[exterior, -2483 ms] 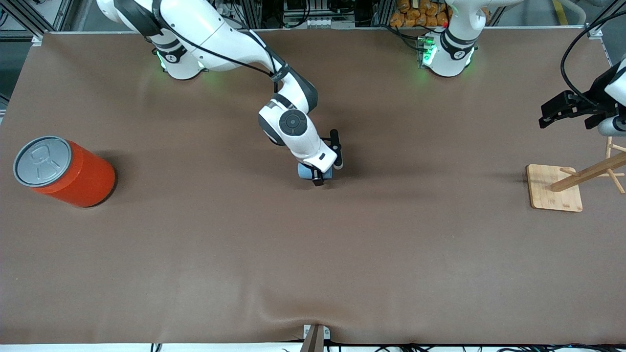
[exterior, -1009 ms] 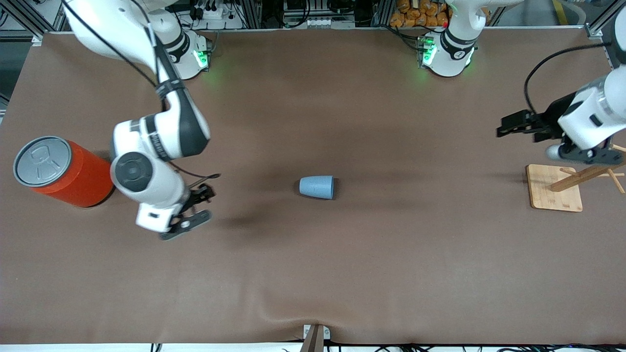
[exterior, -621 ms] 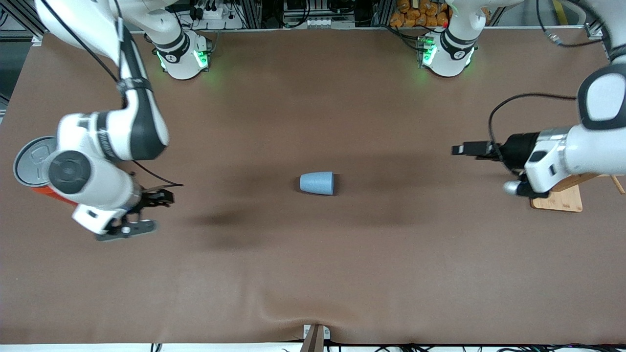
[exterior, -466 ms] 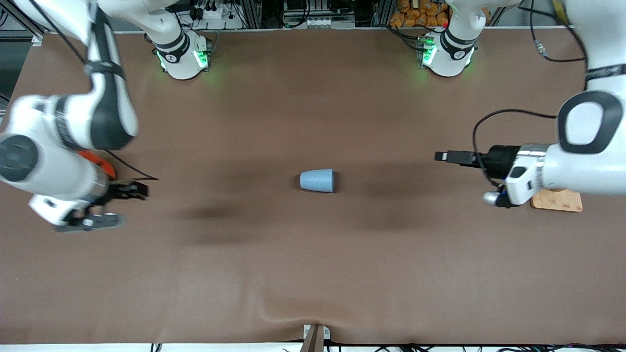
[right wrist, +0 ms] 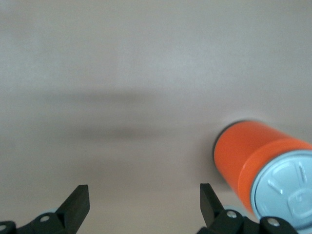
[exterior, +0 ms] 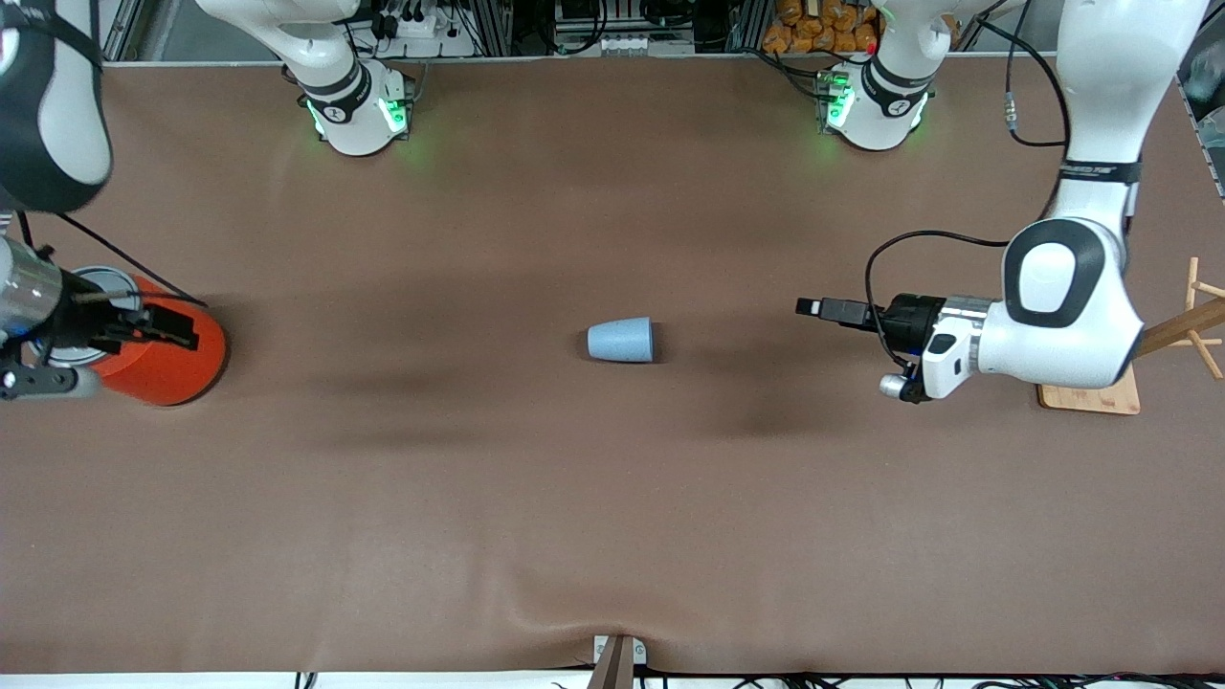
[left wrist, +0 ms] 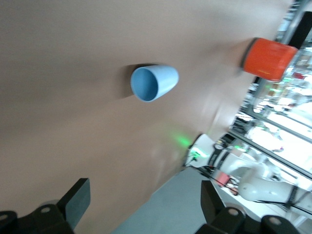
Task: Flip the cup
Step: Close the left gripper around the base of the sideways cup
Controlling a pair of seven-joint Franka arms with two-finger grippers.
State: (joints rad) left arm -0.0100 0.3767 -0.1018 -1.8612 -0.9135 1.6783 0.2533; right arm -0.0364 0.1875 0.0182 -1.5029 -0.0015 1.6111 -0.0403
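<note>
The small light blue cup (exterior: 620, 341) lies on its side in the middle of the brown table, its mouth toward the left arm's end. In the left wrist view the cup (left wrist: 153, 83) shows its darker blue inside. My left gripper (exterior: 813, 307) is open and empty, in the air over the table between the cup and the wooden stand, pointing at the cup; its fingers (left wrist: 78, 202) stand wide apart. My right gripper (exterior: 144, 359) is open and empty over the orange can (exterior: 163, 354), its fingers (right wrist: 78, 202) wide apart.
The large orange can with a grey lid stands near the right arm's end of the table and shows in both wrist views (right wrist: 263, 161) (left wrist: 269, 58). A wooden peg stand on a square base (exterior: 1086, 383) stands at the left arm's end.
My right gripper has left the cup lying on the table and swung away to over the orange can. My left gripper has come in from the wooden stand toward the cup.
</note>
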